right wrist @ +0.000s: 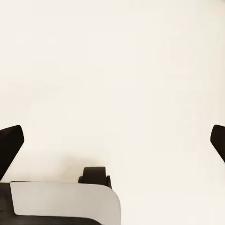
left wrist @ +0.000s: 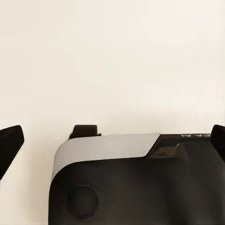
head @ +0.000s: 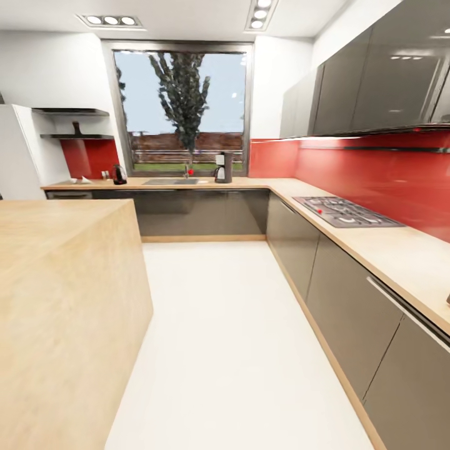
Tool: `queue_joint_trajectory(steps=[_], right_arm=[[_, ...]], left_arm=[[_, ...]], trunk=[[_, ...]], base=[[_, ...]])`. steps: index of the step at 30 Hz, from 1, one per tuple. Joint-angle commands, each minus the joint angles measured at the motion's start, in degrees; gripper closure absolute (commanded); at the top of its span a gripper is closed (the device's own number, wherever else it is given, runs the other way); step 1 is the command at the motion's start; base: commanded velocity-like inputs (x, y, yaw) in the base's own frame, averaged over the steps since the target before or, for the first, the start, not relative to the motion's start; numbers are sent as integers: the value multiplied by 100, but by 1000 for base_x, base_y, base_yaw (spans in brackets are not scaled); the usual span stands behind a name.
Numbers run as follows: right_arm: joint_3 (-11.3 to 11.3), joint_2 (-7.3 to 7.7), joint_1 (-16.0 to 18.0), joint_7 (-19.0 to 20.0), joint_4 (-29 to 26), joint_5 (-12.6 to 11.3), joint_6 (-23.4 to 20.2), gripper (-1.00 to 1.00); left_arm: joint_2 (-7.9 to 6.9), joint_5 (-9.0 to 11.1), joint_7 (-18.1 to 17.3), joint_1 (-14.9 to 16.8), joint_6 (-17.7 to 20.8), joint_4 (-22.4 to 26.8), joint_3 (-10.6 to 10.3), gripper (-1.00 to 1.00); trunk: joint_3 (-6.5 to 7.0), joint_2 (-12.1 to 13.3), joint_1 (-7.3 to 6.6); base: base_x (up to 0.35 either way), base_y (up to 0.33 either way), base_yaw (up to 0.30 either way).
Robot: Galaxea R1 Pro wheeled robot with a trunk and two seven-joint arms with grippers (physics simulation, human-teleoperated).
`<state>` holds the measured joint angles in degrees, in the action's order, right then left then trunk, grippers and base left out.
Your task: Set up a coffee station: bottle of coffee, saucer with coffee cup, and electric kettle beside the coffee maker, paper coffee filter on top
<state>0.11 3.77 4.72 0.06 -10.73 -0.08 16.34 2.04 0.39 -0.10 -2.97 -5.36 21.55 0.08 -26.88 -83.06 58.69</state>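
Left gripper [left wrist: 112, 140] hung with its jaws spread wide, nothing between them, only pale white floor [left wrist: 112, 56] beyond and the robot's own black and silver base [left wrist: 122, 183] under the fingertips. Right gripper [right wrist: 112, 140] was the same story: jaws wide apart, empty, pale floor past them and a corner of the base at the edge of its view. Well ahead of both, across the room in the head view, the kitchen countertop [head: 250, 183] ran under the window [head: 181, 106], and the coffee maker [head: 222, 167] stood on it just right of the sink [head: 170, 181]. Left of the sink sat the electric kettle [head: 119, 174], and farther left some small white items [head: 80, 180], too small to tell apart. Up on the kitchen shelf [head: 77, 136] stood one small dark object [head: 76, 129], too distant to identify. A wooden island block [head: 62, 300] loomed close on the left, the hob [head: 345, 211] off to the right.
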Motion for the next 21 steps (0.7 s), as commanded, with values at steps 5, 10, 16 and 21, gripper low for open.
queue_joint_trajectory(steps=[5,10,16,21], right_arm=[[-2,1,3,1,8,-1,19,-100],[-2,0,3,1,10,5,19,-100],[-2,0,3,0,10,13,19,-100],[-2,0,3,2,9,16,19,-100]], left_arm=[[-1,5,1,-2,-9,7,1,-100],[-1,5,-2,-2,-9,7,1,-100],[-1,5,1,-2,-9,7,1,-100],[2,4,2,-2,-9,9,1,-100]], trunk=[[-5,-2,3],[-5,-2,3],[-5,-2,3],[-5,-2,3]], base=[[327,0,0],[327,0,0],[327,0,0],[327,0,0]])
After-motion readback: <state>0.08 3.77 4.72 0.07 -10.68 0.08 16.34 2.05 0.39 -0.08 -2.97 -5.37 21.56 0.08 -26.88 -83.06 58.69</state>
